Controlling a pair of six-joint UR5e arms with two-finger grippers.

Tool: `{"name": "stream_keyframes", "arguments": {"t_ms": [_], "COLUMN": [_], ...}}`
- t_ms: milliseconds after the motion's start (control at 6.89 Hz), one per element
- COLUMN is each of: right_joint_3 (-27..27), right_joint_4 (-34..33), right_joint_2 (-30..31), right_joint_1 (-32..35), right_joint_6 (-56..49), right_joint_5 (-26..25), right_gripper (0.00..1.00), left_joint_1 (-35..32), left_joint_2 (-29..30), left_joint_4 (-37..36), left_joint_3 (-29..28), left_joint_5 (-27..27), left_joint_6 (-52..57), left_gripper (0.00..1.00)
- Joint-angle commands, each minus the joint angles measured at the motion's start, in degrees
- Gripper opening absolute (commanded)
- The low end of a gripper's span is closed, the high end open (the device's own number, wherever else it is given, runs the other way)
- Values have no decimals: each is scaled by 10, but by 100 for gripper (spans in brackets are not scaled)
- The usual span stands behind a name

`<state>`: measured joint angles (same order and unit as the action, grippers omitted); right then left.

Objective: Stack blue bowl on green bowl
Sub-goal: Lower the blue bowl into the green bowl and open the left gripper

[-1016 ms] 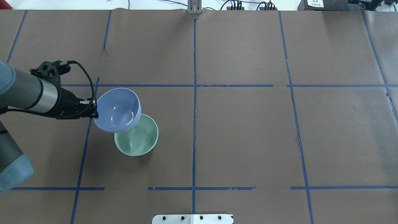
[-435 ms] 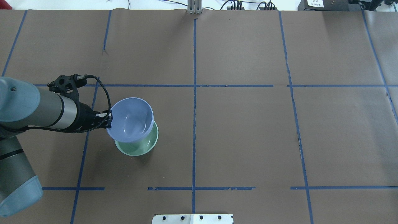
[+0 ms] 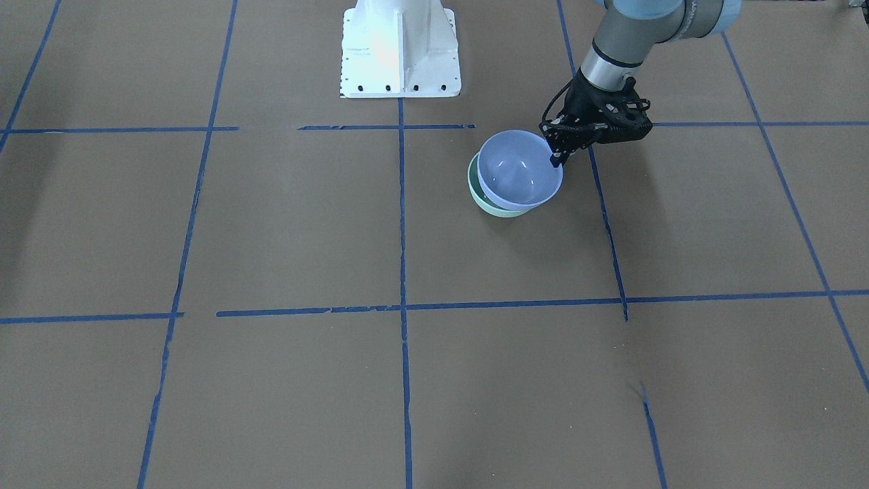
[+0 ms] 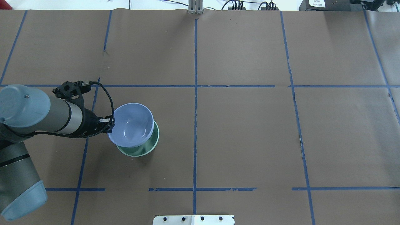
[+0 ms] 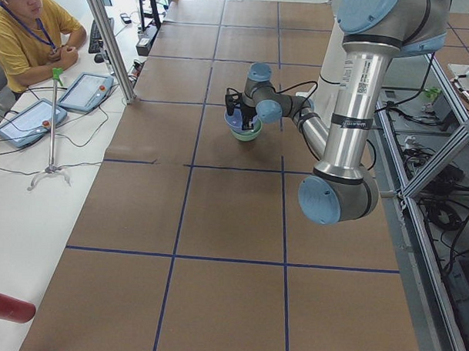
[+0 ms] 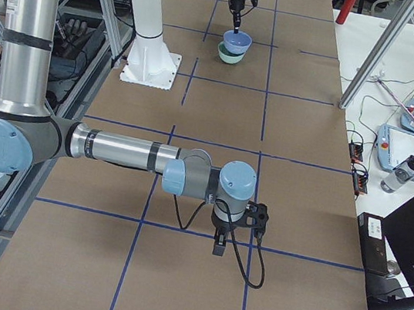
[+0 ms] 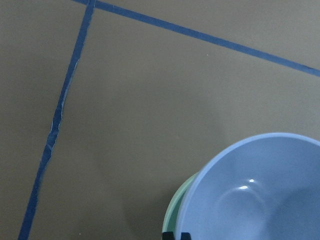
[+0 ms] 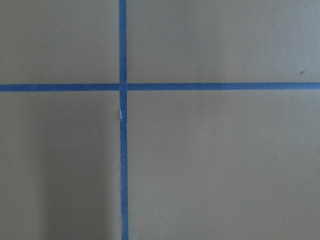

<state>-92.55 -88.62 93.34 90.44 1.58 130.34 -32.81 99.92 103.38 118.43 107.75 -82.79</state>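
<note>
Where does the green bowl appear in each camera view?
Front-facing: green bowl right of centre, upper half.
Overhead: green bowl left of centre.
Exterior left: green bowl upper middle.
Exterior right: green bowl top centre.
Left wrist: green bowl sliver, bottom edge.
Right wrist: not in view.
Landmark: the blue bowl covering most of it.

Left arm [image 4: 56,117] silver-grey w/ lt-blue caps [image 4: 18,100]; black left gripper [image 4: 111,122], braided cable [image 4: 110,97].

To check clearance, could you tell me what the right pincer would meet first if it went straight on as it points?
The right pincer points down, so probably just the paper-covered table, near a tape cross; its wrist view shows nothing else below.
</note>
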Motion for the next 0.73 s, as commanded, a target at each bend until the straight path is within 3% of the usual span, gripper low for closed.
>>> {"name": "stream_keyframes", "arguments": {"t_ms": [0,581], "right_joint_3": [0,0], "right_joint_4": [0,0], "right_joint_2": [0,0], "right_joint_1": [0,0], "right_joint_6": [0,0], "right_joint_5": [0,0], "right_gripper": [100,100], "left_joint_1": [12,13], "left_joint_2": [3,28], "left_joint_4": [0,1], "left_joint_3": [-16,-44], "left_joint_5": [0,3], "left_joint_6": [0,0], "left_gripper": [0,0]}}
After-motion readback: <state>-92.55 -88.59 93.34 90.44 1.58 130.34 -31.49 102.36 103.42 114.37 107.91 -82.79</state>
